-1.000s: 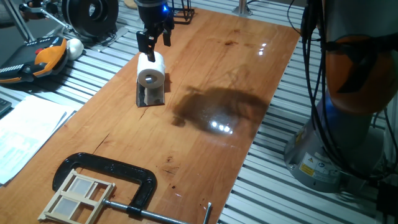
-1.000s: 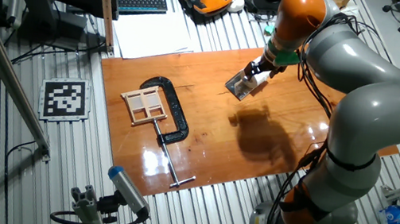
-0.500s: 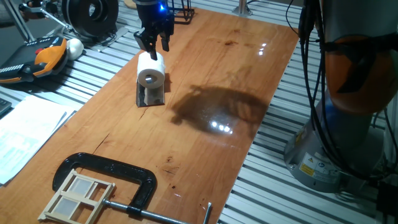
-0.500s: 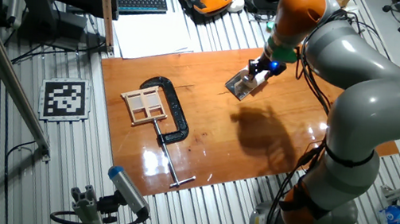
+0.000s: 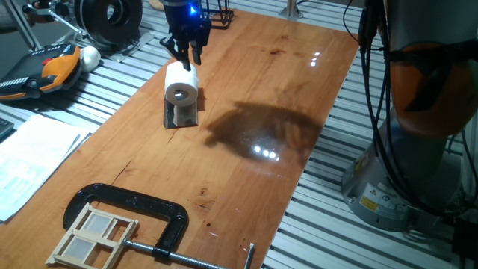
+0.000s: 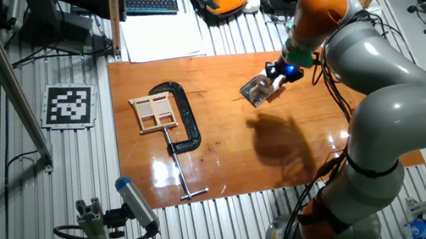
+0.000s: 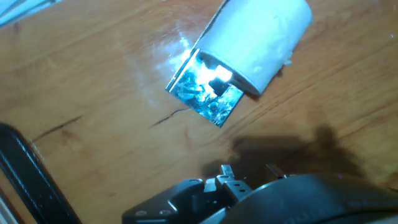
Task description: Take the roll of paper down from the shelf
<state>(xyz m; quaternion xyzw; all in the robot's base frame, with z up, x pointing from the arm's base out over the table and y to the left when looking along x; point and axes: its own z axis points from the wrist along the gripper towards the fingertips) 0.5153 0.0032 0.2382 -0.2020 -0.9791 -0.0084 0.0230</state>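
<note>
The white roll of paper lies on its side on top of the small dark shelf, its hollow core facing the camera. In the other fixed view the roll of paper and shelf sit near the board's far edge. My gripper hangs just above the roll's far end, fingers drawn close with a small gap between them; it also shows from above, gripper. The hand view shows the roll of paper and the shiny shelf plate ahead of the hand; my fingers show at the bottom of that frame.
A black C-clamp holding a small wooden frame lies at the board's near end. Papers, an orange pendant and a white ball rest on the slatted table to the left. The robot base stands right.
The fingers have closed from wide apart to a small gap while the hand stayed just above the roll's far end. Roll and shelf have not moved.
</note>
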